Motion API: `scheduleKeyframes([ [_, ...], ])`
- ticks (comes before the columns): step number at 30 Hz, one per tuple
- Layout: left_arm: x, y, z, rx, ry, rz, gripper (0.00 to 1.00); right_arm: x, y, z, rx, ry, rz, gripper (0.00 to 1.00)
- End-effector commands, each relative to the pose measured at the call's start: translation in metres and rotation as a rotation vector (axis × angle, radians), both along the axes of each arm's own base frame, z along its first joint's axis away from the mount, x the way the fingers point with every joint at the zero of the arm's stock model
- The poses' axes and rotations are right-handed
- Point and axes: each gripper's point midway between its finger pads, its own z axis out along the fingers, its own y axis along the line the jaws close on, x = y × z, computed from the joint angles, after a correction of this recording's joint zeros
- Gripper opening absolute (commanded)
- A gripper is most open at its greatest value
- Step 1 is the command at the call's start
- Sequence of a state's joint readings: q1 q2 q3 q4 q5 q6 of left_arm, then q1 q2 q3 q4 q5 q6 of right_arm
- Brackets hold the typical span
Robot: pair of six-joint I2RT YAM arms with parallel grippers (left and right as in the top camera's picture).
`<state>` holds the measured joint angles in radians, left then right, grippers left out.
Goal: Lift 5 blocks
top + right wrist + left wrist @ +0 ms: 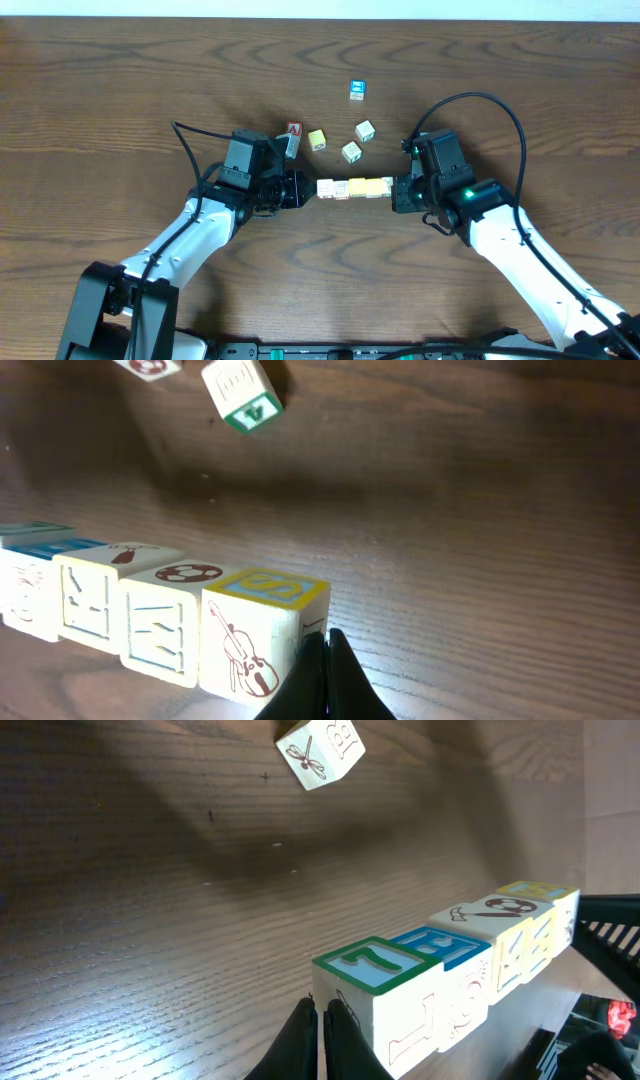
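As the blocks (355, 187) bridge them, left arm (190, 235), right arm (510, 235) raised, jaws closed, empty.

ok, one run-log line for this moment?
left gripper: shut, at row end | right gripper: shut, at opposite end | row of small wooden alphabet cubes: between both grippers | lifted: yes

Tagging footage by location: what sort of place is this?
Likely a robot test bench: a wood-grain table, a left arm and right arm, and a row of alphabet blocks between them.
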<state>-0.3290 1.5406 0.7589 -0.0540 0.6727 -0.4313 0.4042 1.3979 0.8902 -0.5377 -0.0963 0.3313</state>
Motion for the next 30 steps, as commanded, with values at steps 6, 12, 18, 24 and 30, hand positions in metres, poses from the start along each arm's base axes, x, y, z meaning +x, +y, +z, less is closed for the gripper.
scheduleKeyframes([
  [6, -0.004, -0.0405, 0.0619, -0.177, -0.065, -0.153, 0.07, -0.0173, 0.058, 0.0318, 0.233, 0.022, 0.2, 0.01],
  [12, -0.0041, -0.0407, 0.062, -0.178, -0.065, -0.153, 0.07, -0.0172, 0.058, 0.0321, 0.234, 0.02, 0.2, 0.01],
  [18, -0.0046, -0.0404, 0.0615, -0.176, -0.061, -0.153, 0.07, -0.0172, 0.0579, 0.0324, 0.234, 0.019, 0.199, 0.01],
  [24, -0.006, -0.0398, 0.06, -0.172, -0.054, -0.154, 0.07, -0.0171, 0.0579, 0.0326, 0.234, 0.019, 0.199, 0.01],
  [30, -0.006, -0.0398, 0.06, -0.172, -0.054, -0.154, 0.07, -0.0168, 0.0577, 0.0326, 0.234, 0.018, 0.199, 0.01],
])
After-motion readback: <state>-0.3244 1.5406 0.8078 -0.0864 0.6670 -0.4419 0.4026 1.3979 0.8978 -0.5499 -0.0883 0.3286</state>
